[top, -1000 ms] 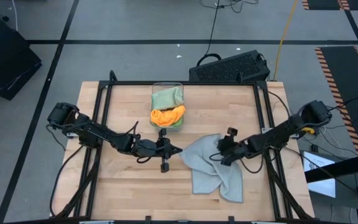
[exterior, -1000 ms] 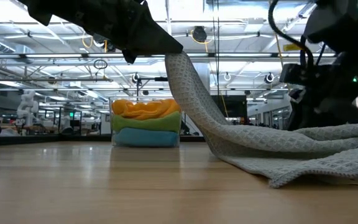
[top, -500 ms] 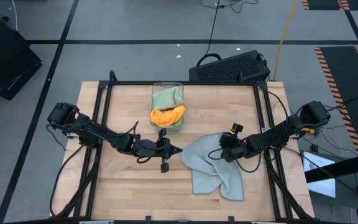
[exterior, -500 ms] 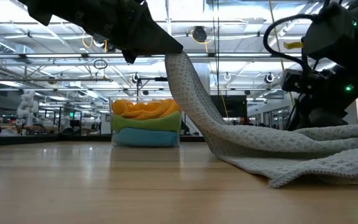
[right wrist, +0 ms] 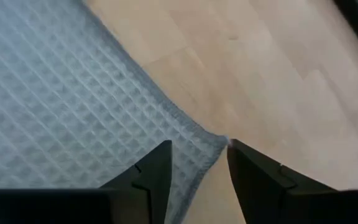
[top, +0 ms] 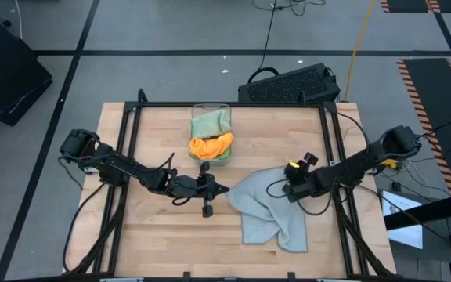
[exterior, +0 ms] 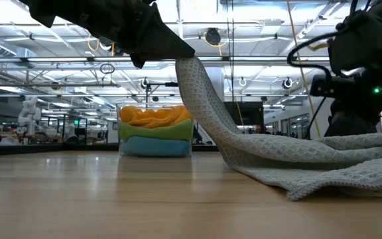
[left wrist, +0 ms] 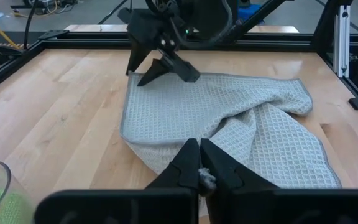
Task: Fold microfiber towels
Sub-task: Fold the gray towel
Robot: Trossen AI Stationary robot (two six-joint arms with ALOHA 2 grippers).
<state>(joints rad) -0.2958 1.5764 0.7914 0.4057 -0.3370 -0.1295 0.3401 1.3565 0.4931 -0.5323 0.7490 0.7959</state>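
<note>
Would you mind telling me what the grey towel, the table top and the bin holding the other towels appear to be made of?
The grey towel looks like soft waffle-weave cloth: a grid of small squares, draping limply. The table top appears to be pale wood in joined strips, smoothly finished. The bin seems clear plastic, since the orange and green towels show through its wall.

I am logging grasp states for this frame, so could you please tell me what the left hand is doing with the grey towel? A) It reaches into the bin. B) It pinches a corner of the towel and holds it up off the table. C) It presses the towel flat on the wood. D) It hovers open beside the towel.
B: the left hand is shut on a corner of the grey towel, which drapes down from it to the table.
</note>
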